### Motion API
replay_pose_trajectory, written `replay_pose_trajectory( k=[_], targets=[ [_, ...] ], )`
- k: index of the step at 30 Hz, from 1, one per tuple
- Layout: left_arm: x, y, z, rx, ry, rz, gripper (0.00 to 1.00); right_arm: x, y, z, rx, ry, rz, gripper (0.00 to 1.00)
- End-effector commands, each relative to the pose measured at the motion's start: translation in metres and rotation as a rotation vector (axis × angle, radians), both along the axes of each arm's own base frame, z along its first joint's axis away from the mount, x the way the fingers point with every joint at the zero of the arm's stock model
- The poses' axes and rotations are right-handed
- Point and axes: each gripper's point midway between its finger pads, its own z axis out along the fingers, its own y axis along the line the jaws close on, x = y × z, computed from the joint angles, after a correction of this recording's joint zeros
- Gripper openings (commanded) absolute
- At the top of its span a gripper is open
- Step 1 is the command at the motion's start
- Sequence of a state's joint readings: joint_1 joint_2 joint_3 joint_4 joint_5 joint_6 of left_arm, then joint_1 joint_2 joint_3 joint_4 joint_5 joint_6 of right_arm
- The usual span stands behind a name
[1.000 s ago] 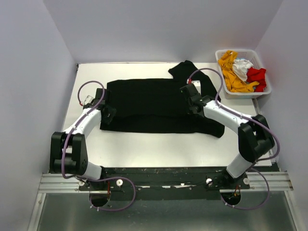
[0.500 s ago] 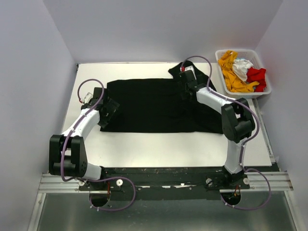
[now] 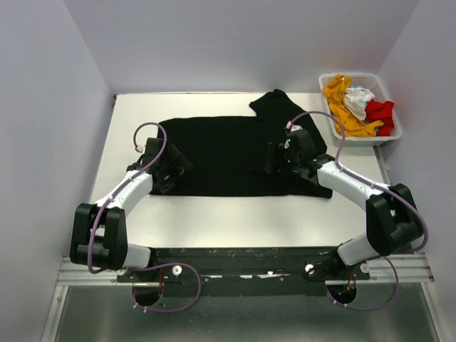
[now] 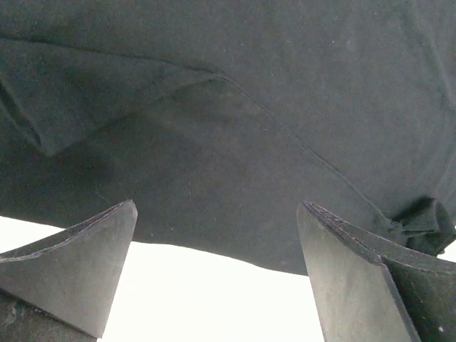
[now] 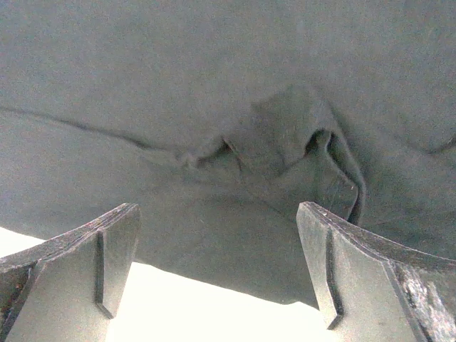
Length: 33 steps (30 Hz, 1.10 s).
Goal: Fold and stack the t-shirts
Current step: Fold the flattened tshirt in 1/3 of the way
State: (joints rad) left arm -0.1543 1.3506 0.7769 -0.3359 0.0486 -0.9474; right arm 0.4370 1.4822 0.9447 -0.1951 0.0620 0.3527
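A large black t-shirt (image 3: 228,153) lies spread on the white table, one sleeve sticking out at the back right. My left gripper (image 3: 173,168) hovers open over the shirt's left edge; in its wrist view the gripper (image 4: 217,206) has only black cloth (image 4: 235,107) and bare table between the fingers. Over the shirt's right part, my right gripper (image 3: 279,158) is also open and holds nothing; a bunched fold of cloth (image 5: 299,149) lies just beyond the gripper (image 5: 219,206). Orange-yellow (image 3: 342,107), white (image 3: 358,100) and red (image 3: 380,112) t-shirts are heaped in the basket.
The white slatted basket (image 3: 385,135) stands at the table's back right corner. White walls close in the left, back and right sides. Bare table (image 3: 235,217) runs between the shirt's near edge and the arm bases.
Both grippers have opened and let go of the black shirt. The right gripper swung to the back of the shirt and came nearer again. The left gripper shifted slightly right.
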Motion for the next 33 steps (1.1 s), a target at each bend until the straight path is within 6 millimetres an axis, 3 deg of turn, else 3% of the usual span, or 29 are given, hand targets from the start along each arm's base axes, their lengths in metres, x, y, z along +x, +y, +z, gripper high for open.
replay_pose_trajectory(
  k=[1, 9, 11, 13, 15, 16, 20, 24, 27, 31, 33],
  targets=[
    [0.02, -0.004, -0.006, 0.016, -0.015, -0.039, 0.99, -0.013, 0.009, -0.028, 0.055, 0.099, 0.002, 1.0],
    [0.078, 0.026, -0.005, 0.179, 0.037, 0.043, 0.99, 0.043, -0.008, -0.048, -0.109, 0.044, -0.126, 1.0],
    [0.093, 0.039, -0.004, 0.223, 0.039, 0.071, 0.99, 0.065, -0.013, -0.043, -0.158, 0.003, -0.165, 1.0],
    [0.105, 0.05, -0.005, 0.223, 0.064, 0.089, 0.87, 0.089, -0.021, -0.039, -0.198, -0.034, -0.213, 1.0],
    [0.116, 0.054, -0.002, 0.168, 0.072, 0.098, 0.9, 0.111, -0.029, -0.036, -0.21, -0.061, -0.256, 1.0],
    [0.122, 0.057, 0.002, 0.157, 0.059, 0.106, 0.97, 0.122, -0.033, -0.034, -0.213, -0.077, -0.272, 1.0],
    [0.128, 0.066, 0.029, 0.182, 0.028, 0.122, 0.99, 0.155, -0.029, -0.004, -0.211, -0.159, -0.261, 1.0],
    [0.116, 0.054, 0.037, 0.129, -0.018, 0.076, 0.99, 0.157, -0.016, 0.023, -0.172, -0.21, -0.174, 1.0],
    [0.101, 0.031, 0.033, 0.035, -0.045, -0.013, 0.99, 0.14, -0.009, 0.033, -0.163, -0.215, -0.071, 1.0],
    [0.076, -0.005, 0.027, -0.035, -0.056, -0.122, 0.99, 0.103, -0.004, 0.014, -0.157, -0.137, 0.058, 1.0],
    [0.065, -0.028, 0.026, -0.034, -0.064, -0.188, 0.99, 0.098, -0.007, 0.005, -0.17, -0.11, 0.061, 1.0]
  ],
)
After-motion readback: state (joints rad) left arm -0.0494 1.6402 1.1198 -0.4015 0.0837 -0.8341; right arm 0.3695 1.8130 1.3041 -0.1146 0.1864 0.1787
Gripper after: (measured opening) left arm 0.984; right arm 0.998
